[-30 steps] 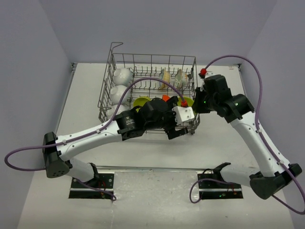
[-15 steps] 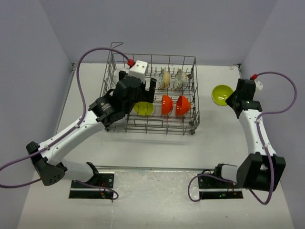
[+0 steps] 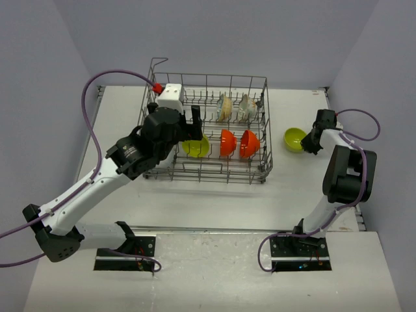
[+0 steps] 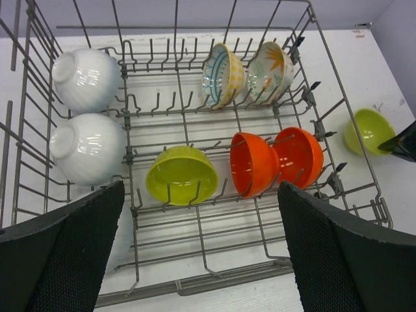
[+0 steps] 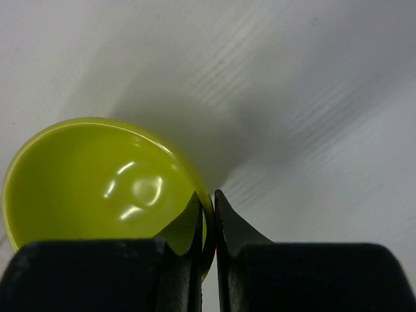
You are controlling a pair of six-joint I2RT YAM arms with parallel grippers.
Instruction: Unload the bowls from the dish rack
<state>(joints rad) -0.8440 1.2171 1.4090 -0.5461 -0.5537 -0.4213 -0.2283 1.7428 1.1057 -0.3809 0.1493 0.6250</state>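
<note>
The right arm has come down and in, so the green bowl (image 3: 294, 138) it carries is now lower and close to the right side of the rack (image 3: 195, 174). The left arm has slid a bit to the left over the rack.

The right fingers (image 5: 208, 205) are pressed almost together and pinch the rim of that bowl. The bowl looks to be on the surface (image 3: 214, 208) or just above it; I cannot tell which. The left fingers (image 3: 190, 123) are spread wide above the rack and hold nothing.

In the rack I see three white bowls (image 4: 88, 146) on the left, a second green one (image 4: 182, 174), two orange bowls (image 4: 253, 162) and two flowery bowls (image 4: 222, 75) at the back.

I think this step is setting a bowl down. Next the right fingers should let go and lift straight up, so the bowl does not tip. The left fingers can then go down for a bowl and must slip between the wires.
</note>
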